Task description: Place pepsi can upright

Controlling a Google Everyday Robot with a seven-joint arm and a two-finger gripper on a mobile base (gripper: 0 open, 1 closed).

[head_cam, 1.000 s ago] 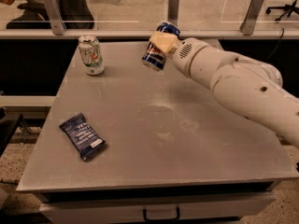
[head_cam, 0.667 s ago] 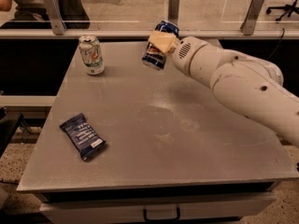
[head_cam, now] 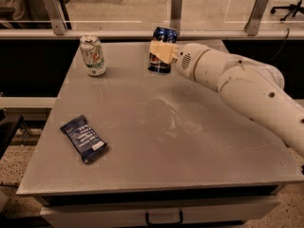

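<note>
Now the pepsi can (head_cam: 159, 65) is held close to vertical in the upper middle of the frame, where a second ago it hung tilted, its top leaning to the right, clear of the tabletop (head_cam: 190, 151). My gripper (head_cam: 162, 51) is at that same spot, reaching in from the right on the white arm (head_cam: 237, 84), and its fingers (head_cam: 159, 50) are clamped across the can's middle. The can's base is near the far edge, though I cannot tell whether it truly touches the surface. I judge the righting turn nearly done; what remains is to settle the base flat and let go without nudging it. The white and green can (head_cam: 92, 56) stands upright well apart at the upper left, and the dark blue wrapper (head_cam: 84, 137) lies flat at the lower left
</note>
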